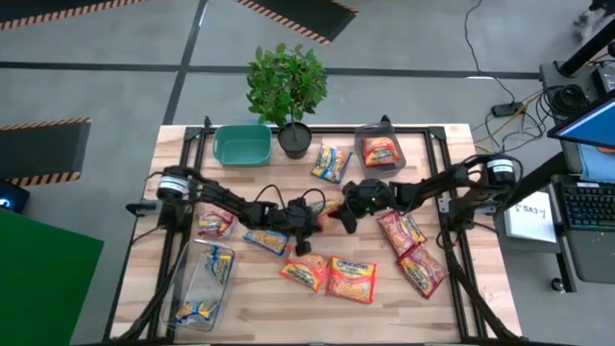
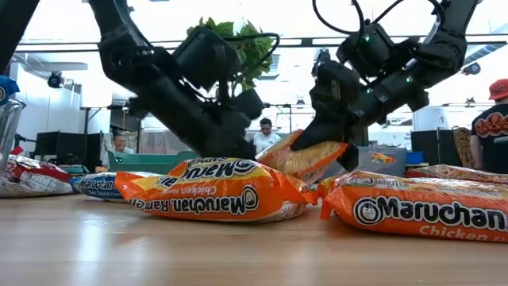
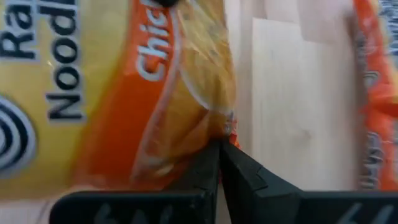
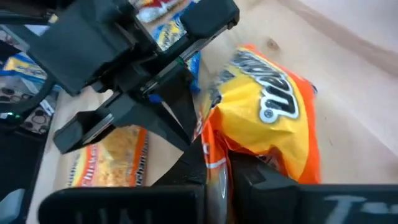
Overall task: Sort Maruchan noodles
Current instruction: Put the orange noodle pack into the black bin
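Note:
One orange Maruchan packet (image 1: 332, 205) hangs between both grippers near the table's middle. In the low view this packet (image 2: 308, 160) sits tilted above the packets lying on the wood. My left gripper (image 3: 221, 144) is shut on one end of it. My right gripper (image 4: 214, 155) is shut on it close to the left gripper's fingers. Loose packets lie flat around them: two orange ones (image 1: 332, 277) toward the near edge, red ones (image 1: 411, 248) to the right, a red (image 1: 216, 223) and a blue one (image 1: 267, 240) to the left. My left gripper pinches the orange packet's crimped end seam (image 3: 229, 127) between its two fingers, reaching in from the table's left. The packet is tilted and seems lifted off the wood. My right gripper pinches the packet close to the left gripper's fingers, at its orange edge (image 4: 210, 144), between both fingers, coming from the table's right and slanting down. The packet body (image 4: 273, 118) bulges up beyond the fingers.
A green bin (image 1: 242, 144) and a potted plant (image 1: 286, 86) stand at the far edge. A clear tub (image 1: 380, 149) there holds a red packet, with a blue-yellow packet (image 1: 332, 161) beside it. Another clear tub (image 1: 205, 284) at the near left holds blue packets. People show beyond the table.

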Robot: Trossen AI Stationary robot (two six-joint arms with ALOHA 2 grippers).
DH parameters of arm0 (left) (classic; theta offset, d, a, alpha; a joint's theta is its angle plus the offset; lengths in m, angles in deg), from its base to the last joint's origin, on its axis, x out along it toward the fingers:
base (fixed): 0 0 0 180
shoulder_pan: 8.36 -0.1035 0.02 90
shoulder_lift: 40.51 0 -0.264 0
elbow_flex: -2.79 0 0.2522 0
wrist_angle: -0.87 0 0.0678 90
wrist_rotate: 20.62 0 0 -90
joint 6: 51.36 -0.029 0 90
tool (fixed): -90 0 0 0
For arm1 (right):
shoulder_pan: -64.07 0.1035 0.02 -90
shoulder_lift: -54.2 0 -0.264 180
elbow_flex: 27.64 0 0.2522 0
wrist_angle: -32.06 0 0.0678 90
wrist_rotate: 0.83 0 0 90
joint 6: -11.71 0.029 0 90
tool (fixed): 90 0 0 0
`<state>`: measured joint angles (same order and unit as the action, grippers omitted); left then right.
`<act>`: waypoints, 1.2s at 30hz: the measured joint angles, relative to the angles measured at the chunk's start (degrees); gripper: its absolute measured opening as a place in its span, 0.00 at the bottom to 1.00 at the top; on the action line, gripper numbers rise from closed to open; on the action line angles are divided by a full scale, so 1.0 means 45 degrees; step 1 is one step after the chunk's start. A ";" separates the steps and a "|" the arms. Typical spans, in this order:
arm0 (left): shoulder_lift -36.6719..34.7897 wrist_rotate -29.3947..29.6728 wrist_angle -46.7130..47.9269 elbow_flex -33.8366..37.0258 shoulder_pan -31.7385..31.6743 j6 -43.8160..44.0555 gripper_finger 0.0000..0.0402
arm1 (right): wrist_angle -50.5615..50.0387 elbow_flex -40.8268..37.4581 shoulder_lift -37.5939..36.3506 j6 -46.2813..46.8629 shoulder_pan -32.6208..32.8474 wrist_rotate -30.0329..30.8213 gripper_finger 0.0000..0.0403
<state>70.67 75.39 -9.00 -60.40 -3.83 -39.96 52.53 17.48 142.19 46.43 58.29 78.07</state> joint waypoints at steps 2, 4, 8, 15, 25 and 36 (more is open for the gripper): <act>-0.0599 0.0021 0.0635 -0.0002 0.0031 -0.0175 0.00 | -0.0451 0.0000 -0.0515 -0.0190 0.0000 0.0006 0.04; -0.1155 0.0063 0.1251 -0.0015 0.0047 -0.0353 0.00 | -0.0863 0.0000 -0.1096 -0.0352 -0.0024 0.0049 0.04; -0.2200 0.0105 0.2352 -0.0010 0.0064 -0.1042 0.00 | -0.1371 0.0034 -0.2354 -0.0673 -0.0053 0.0145 0.04; -0.4270 0.0216 0.3108 -0.0004 0.0069 -0.2919 0.00 | -0.5995 0.1510 -0.4933 -0.2054 -0.0070 0.2415 0.04; -0.5899 0.0255 0.3284 0.0019 0.0064 -0.4358 0.00 | -1.6981 0.7339 -0.5134 -0.3314 -0.1857 0.7514 0.04; -0.5796 0.0255 0.4205 0.0023 0.0064 -0.3999 0.00 | -1.9911 0.9551 -0.2570 -0.5172 -0.6737 0.4274 0.04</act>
<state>44.59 76.54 9.92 -60.30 -3.54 -57.96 -37.07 60.46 130.63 23.15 27.97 97.30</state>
